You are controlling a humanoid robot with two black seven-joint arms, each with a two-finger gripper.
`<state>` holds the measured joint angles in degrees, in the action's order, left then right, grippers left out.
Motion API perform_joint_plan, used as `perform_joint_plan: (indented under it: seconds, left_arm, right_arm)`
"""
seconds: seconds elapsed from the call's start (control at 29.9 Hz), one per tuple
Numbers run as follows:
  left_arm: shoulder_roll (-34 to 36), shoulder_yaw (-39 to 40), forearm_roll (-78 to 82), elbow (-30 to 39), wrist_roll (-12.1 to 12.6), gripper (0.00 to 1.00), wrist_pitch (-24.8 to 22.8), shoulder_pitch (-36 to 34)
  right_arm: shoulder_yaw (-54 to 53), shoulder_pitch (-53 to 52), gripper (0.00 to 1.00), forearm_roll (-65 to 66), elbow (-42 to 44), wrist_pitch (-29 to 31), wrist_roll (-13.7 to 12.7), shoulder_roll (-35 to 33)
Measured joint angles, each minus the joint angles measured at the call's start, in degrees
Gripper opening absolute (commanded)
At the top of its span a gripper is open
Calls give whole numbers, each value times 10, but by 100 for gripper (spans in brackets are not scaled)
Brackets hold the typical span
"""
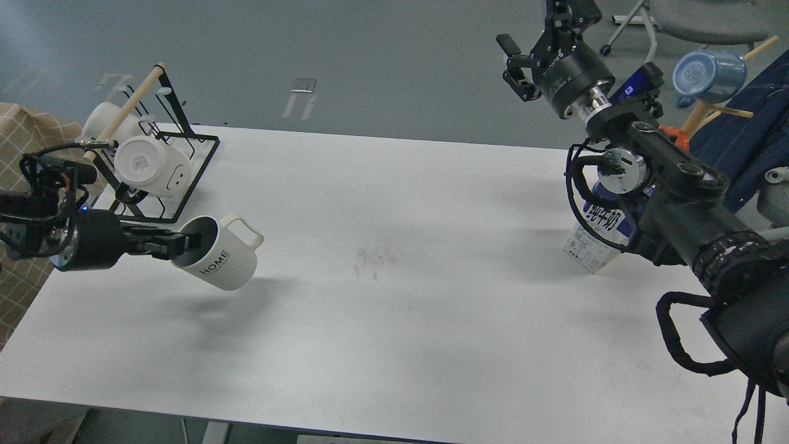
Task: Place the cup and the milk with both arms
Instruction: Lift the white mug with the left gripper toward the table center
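My left gripper (188, 242) is shut on the rim of a white ribbed cup (223, 266) marked HOME. It holds the cup tilted on its side, clear of the white table (394, 345), at the left. The milk carton (593, 237), white and blue, stands near the table's right edge, partly hidden behind my right arm. My right gripper (515, 64) is open and empty, high up past the table's far right edge, well away from the carton.
A black wire rack (161, 179) with a wooden bar holds two white mugs (151, 165) at the far left corner. A blue mug (707, 75) hangs on a wooden stand at the far right. A grey smudge (373, 256) marks the table's middle.
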<state>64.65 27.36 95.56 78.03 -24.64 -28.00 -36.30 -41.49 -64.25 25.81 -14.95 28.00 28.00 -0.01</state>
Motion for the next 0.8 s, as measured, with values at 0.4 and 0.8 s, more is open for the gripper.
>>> perform_joint_plan:
  seconds: [0.4, 0.8]
  left_arm:
    - [-106, -4, 15, 17, 65, 0, 0, -87]
    - [-233, -20, 57, -61, 95, 0, 0, -120]
  right_arm:
    - [26, -1, 100, 4, 0, 0, 0, 0]
    - [27, -12, 100, 1, 3, 0, 0, 0]
